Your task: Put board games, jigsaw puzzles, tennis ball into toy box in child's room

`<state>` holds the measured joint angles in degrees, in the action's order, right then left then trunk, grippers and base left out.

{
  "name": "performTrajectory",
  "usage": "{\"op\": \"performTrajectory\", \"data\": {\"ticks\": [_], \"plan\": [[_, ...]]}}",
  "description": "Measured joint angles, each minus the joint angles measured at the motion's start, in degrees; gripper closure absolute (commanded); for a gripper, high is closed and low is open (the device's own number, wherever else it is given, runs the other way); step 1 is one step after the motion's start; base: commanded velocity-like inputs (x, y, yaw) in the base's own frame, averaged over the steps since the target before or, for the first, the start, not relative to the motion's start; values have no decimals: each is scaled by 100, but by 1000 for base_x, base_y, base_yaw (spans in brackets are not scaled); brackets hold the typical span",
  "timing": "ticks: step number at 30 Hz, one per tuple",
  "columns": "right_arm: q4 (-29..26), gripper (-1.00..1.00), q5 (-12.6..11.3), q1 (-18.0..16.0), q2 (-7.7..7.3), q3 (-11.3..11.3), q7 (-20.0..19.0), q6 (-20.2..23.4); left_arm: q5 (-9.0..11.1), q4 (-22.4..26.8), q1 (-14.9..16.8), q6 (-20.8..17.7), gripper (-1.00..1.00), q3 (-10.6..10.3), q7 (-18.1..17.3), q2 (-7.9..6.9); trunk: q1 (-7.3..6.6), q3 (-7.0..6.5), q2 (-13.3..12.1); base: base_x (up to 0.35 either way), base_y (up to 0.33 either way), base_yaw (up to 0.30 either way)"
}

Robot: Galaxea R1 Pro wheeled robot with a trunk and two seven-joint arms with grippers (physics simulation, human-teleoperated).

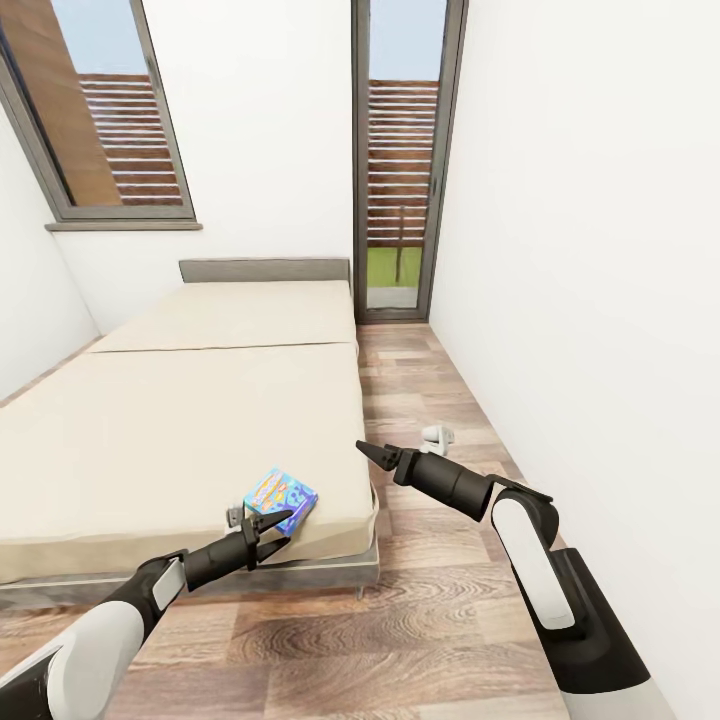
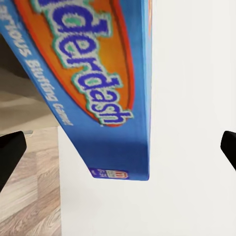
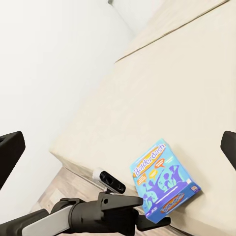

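Observation:
One board game [image 1: 281,497], a bright blue box with orange print, lies flat on the beige mattress of the bed [image 1: 170,420], close to its near right corner. My left gripper [image 1: 272,527] is open at the box's near edge, its fingers spread on either side of that edge. In the left wrist view the blue box [image 2: 98,73] looms very close between the two wide-apart fingertips [image 2: 10,152]. My right gripper [image 1: 372,453] hovers open above the bed's right edge, a little right of the box. Its wrist view looks down on the game [image 3: 162,178] and the left gripper [image 3: 150,211].
A wood plank floor [image 1: 430,600] runs along the bed's right side to a tall glass door [image 1: 400,170]. The white wall [image 1: 600,300] stands close on the right. A small white camera sits on my right wrist.

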<state>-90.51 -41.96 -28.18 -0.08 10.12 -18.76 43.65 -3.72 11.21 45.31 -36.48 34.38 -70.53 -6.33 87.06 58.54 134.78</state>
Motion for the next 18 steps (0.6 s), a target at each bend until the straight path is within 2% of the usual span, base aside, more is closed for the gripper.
{"op": "performTrajectory", "data": {"ticks": [18], "plan": [[0, -100, 15, 0, 7, 1, 11, -10, -3, 0, 0, 5, -100, -1, -9, -1, 0, 0, 0, 0, 0, 0]]}}
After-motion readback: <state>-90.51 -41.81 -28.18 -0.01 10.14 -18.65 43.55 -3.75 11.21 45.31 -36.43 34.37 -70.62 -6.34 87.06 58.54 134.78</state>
